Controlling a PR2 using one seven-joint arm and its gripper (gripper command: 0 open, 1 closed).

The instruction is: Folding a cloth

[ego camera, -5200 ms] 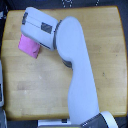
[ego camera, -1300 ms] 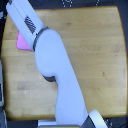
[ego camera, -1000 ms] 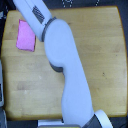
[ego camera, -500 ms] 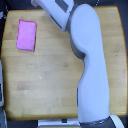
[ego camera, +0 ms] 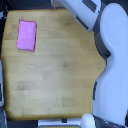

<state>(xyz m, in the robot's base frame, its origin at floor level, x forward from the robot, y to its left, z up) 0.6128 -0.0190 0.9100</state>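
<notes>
Cloth (ego camera: 26,35) flat on wooden table (ego camera: 55,75)

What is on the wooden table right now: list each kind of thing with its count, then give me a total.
Pink cloth: 1, lying flat near the far corner at the exterior view's left of the wooden table.
White robot arm: 1, reaching over the side at the exterior view's right; its claw is out of view.
Total: 2
</notes>
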